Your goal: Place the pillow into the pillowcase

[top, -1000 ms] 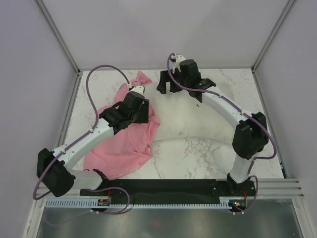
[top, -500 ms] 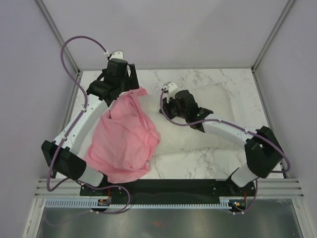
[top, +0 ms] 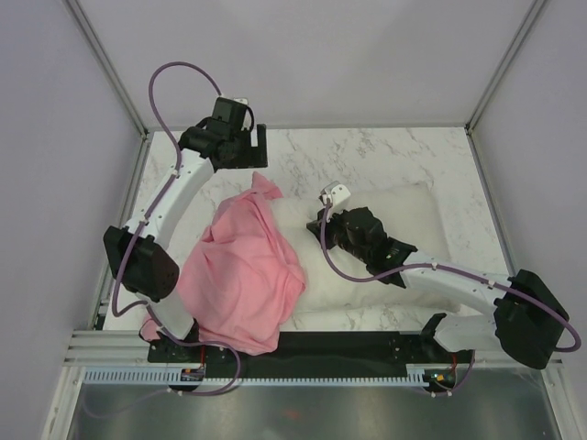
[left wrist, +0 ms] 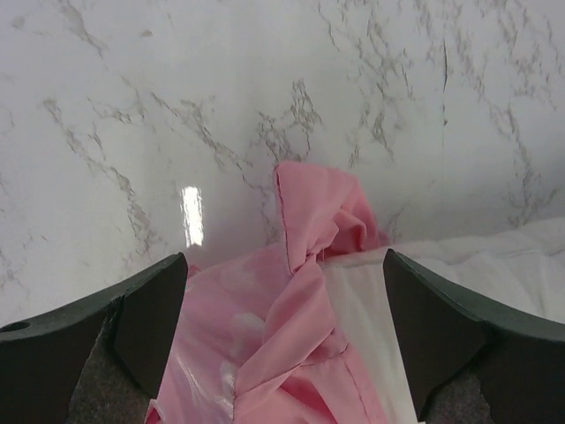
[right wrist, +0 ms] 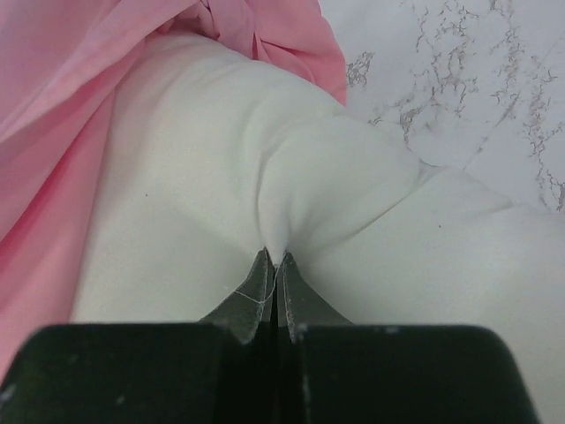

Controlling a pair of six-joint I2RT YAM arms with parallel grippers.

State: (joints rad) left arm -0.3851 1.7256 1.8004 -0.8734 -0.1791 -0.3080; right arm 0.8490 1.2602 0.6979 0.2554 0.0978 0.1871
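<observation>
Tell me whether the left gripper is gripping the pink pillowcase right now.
No: the left wrist view shows the left gripper with its fingers spread wide, not clamped on the pink pillowcase lying below.

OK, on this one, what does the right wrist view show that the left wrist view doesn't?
Only the right wrist view: the right gripper, its fingers shut on a pinched fold of the pillow. Only the left wrist view: the left gripper, its fingers wide open and holding nothing, above the twisted corner of the pillowcase, plus a glare spot on the table. Both: the pink pillowcase lying against the white pillow, with marble table beyond.
</observation>
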